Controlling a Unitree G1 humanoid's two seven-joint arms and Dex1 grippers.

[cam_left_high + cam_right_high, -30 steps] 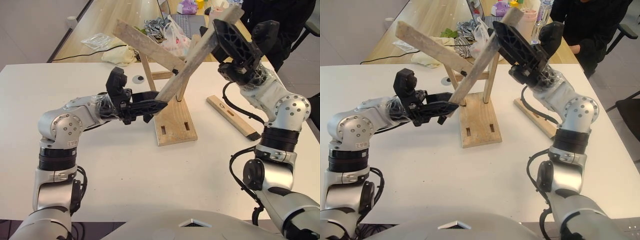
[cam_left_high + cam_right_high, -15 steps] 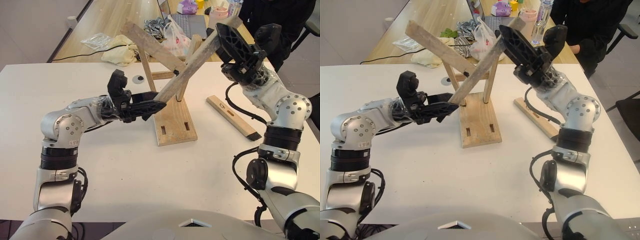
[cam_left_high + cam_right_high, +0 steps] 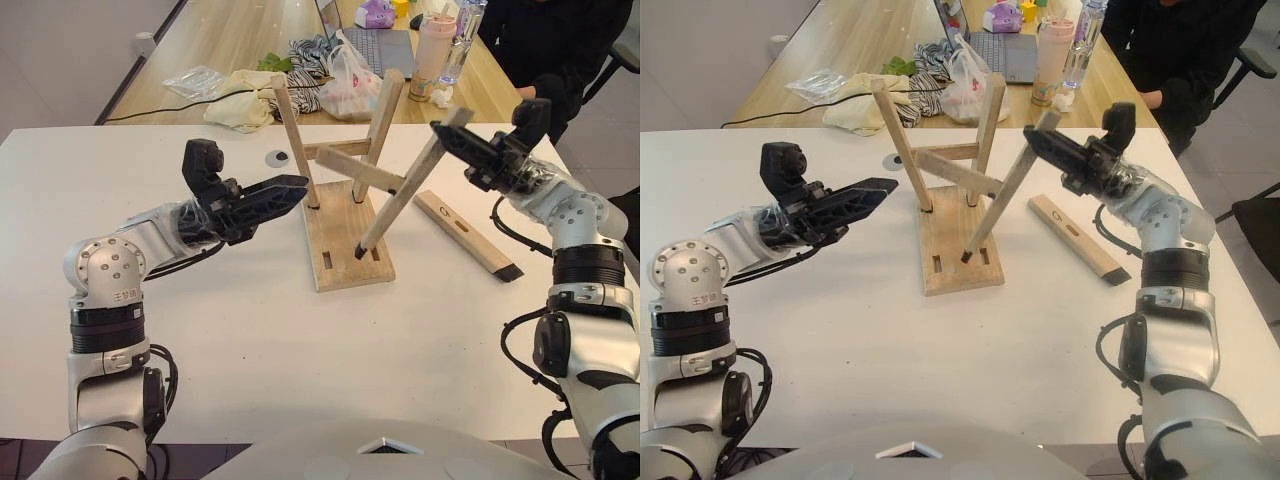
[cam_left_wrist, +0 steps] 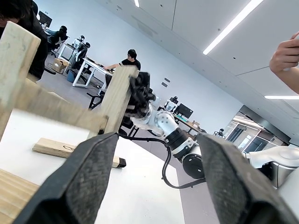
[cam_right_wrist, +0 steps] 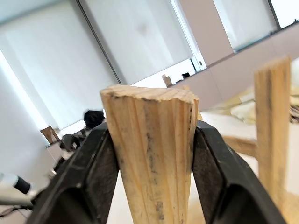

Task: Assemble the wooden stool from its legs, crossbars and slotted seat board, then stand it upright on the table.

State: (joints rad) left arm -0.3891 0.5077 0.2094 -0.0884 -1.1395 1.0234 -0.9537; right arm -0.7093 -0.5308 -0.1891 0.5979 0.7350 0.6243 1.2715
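The slotted seat board (image 3: 340,262) lies flat on the white table. Two legs (image 3: 290,140) (image 3: 378,130) stand up from its far end, joined by a crossbar (image 3: 325,150). My right gripper (image 3: 452,138) is shut on the top of a third leg (image 3: 400,195), which slants down to a near slot in the board; I cannot tell if its foot is seated. A crossbar (image 3: 362,173) runs from this leg toward the standing legs. In the right wrist view the leg end (image 5: 149,140) sits between both fingers (image 5: 86,179). My left gripper (image 3: 272,190) hangs open left of the stool, apart from it; its fingers (image 4: 88,163) hold nothing.
A loose wooden piece (image 3: 467,233) lies on the table right of the seat board. A small pale disc with a dark spot (image 3: 277,157) sits behind the left gripper. Beyond the table's far edge stands a wooden desk (image 3: 220,40) with bags, a laptop and a cup.
My left gripper let go of the slanted leg's lower end and drew back to the left, open. The right gripper lowered that leg and its crossbar, bringing the foot down over the seat board.
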